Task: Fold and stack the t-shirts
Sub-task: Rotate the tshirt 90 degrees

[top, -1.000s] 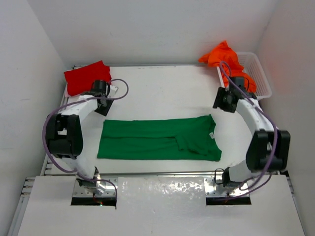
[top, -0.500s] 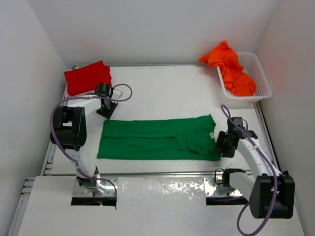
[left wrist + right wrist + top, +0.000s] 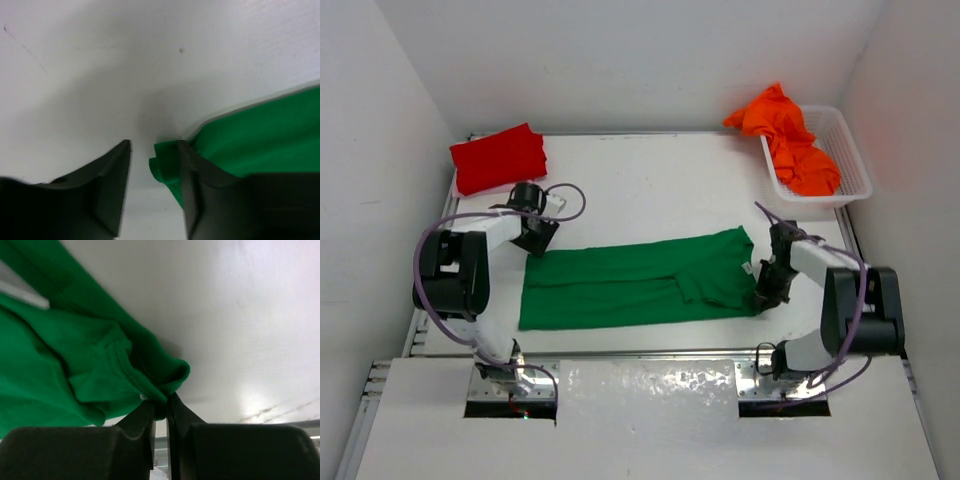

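The green t-shirt (image 3: 640, 285) lies folded lengthwise across the middle of the table. My left gripper (image 3: 535, 240) is at its far left corner, low on the table. In the left wrist view the left gripper (image 3: 154, 167) is open, with the green corner (image 3: 167, 162) between the jaws against the right finger. My right gripper (image 3: 766, 294) is at the shirt's near right corner. In the right wrist view the right gripper (image 3: 160, 407) is shut on a bunched green hem (image 3: 100, 365). The red t-shirt (image 3: 498, 157) lies folded at the far left. The orange t-shirt (image 3: 790, 135) is heaped in the basket. The pink t-shirt is under the red one, its edge showing.
The white mesh basket (image 3: 855, 170) stands at the far right corner against the right wall. White walls close in the table on the left, back and right. Both arms' purple cables loop above the table near the shirt's ends.
My right arm swung from the basket down to the green shirt's near right corner and shut on it. My left gripper moved onto the far left corner. The shirt's right end shifted slightly.
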Robot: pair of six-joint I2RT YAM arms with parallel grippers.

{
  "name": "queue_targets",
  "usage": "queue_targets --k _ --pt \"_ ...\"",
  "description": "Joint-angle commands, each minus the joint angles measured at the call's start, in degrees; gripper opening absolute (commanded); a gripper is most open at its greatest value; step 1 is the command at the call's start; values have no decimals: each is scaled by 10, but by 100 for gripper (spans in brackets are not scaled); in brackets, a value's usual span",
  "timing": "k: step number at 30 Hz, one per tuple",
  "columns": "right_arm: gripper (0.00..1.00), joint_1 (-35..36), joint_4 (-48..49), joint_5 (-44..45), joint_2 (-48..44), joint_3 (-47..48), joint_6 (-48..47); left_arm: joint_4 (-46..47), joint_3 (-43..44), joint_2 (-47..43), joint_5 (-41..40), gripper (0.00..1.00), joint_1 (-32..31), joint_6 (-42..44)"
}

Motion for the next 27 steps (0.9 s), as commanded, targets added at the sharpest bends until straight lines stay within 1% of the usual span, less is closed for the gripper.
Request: queue_targets --k 1,2,3,4,5,6,7,8,9,10,11,12,13,14,15,17,18,19,20,21,23,24,25,26,27 --pt "9 0 115 42 96 72 -22 -27 8 -43 -1 46 13 -5" --pt "8 2 114 47 117 93 -28 -35 13 -46 -2 54 15 -6" --pt "8 4 111 50 138 140 -31 -41 25 -49 -4 56 17 -9" --pt "8 6 107 54 180 169 -34 -50 30 -53 -5 57 22 -9" --pt "8 13 102 58 201 195 -41 -54 35 -56 -8 57 25 -9" --pt "8 17 89 61 222 254 -45 -57 42 -57 -10 57 27 -10" --pt "8 26 76 61 261 315 -52 -59 47 -60 -17 57 30 -11" --pt "8 39 76 61 281 316 -56 -62 47 -62 -19 57 30 -11" --pt "8 44 59 62 303 379 -60 -64 52 -62 -19 57 30 -10" --pt "8 50 47 65 326 417 -65 -68 54 -62 -21 57 30 -10" --pt "9 59 35 68 374 487 -75 -70 56 -61 -24 57 30 -10" --pt "9 62 13 72 400 519 -77 -71 57 -61 -24 57 30 -11" --pt "9 61 3 77 451 555 -80 -72 59 -58 -26 57 30 -12" --pt "9 62 -6 76 451 588 -82 -73 59 -57 -28 57 30 -13" --pt "9 62 -25 77 501 657 -85 -74 60 -55 -27 57 30 -16" --pt "9 62 -41 87 551 732 -96 -79 63 -49 -27 57 30 -17" --pt "9 62 -53 86 601 809 -99 -80 63 -45 -26 57 30 -18" --pt "10 62 -55 79 626 848 -104 -80 65 -42 -25 57 30 -19" --pt "10 63 -55 65 648 918 -107 -83 67 -40 -23 57 30 -21" --pt "12 63 -48 60 685 944 -108 -86 68 -33 -21 57 30 -23" --pt "19 65 -23 58 704 979 -101 -86 72 -27 -22 57 30 -27" --pt "23 65 20 54 705 976 -98 -86 73 -24 -23 57 30 -29" --pt "26 66 44 50 702 967 -93 -86 74 -22 -23 57 30 -30" --pt "35 66 80 56 699 968 -90 -87 75 -20 -22 57 30 -32" --pt "40 67 94 60 698 974 -89 -89 76 -18 -21 57 30 -34"
